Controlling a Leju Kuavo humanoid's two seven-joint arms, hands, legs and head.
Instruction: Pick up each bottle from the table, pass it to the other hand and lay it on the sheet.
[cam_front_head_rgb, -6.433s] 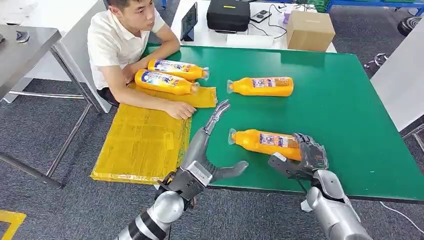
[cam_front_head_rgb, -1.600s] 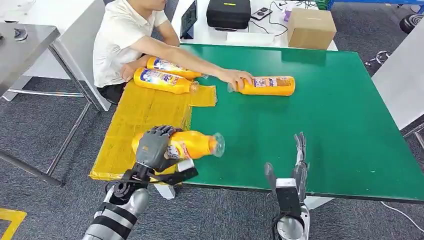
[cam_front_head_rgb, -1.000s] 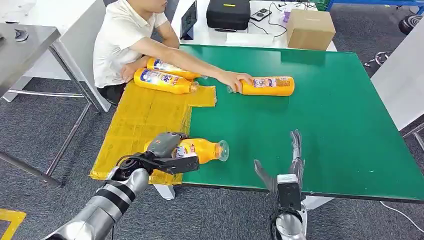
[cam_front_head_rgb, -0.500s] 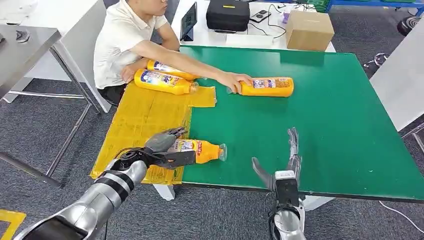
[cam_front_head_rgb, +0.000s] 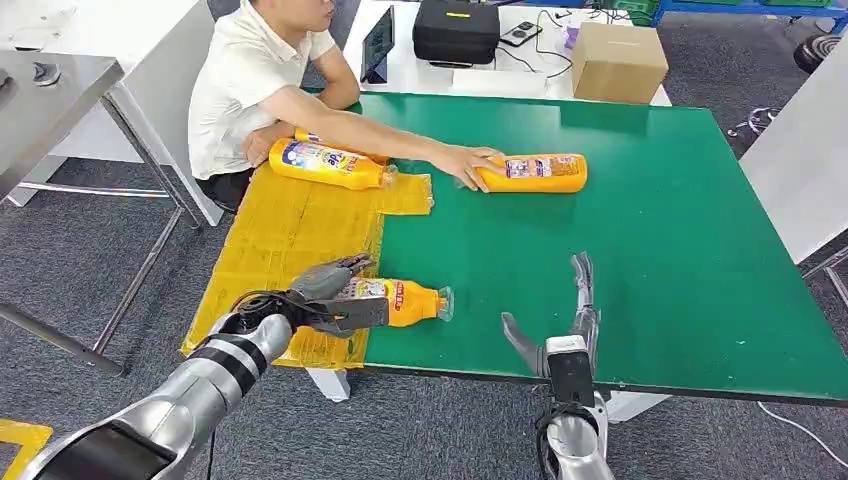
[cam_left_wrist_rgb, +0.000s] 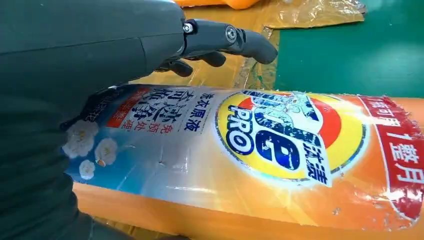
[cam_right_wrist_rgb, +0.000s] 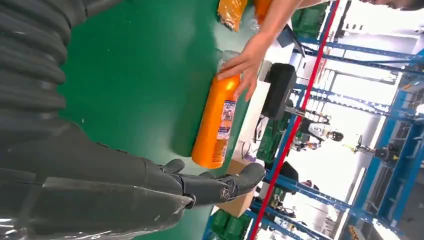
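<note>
Left hand (cam_front_head_rgb: 335, 295) gripping orange bottle (cam_front_head_rgb: 400, 301) lying across near edge of yellow sheet (cam_front_head_rgb: 290, 240) and green table (cam_front_head_rgb: 650, 230). Right hand (cam_front_head_rgb: 560, 330) open, fingers spread, empty.

The nearer orange bottle (cam_front_head_rgb: 400, 300), earlier lying on the green table (cam_front_head_rgb: 680, 260) by the right hand (cam_front_head_rgb: 565, 330), now lies across the near edge of the yellow sheet (cam_front_head_rgb: 290, 240), its cap end out over the green, with the left hand (cam_front_head_rgb: 330, 295) over its base end. The right hand, which held it, now stands empty near the table's front edge, fingers spread. The person's hand (cam_front_head_rgb: 470, 162), formerly on the sheet, now reaches out and touches the neck of the far bottle (cam_front_head_rgb: 535, 172).
</note>
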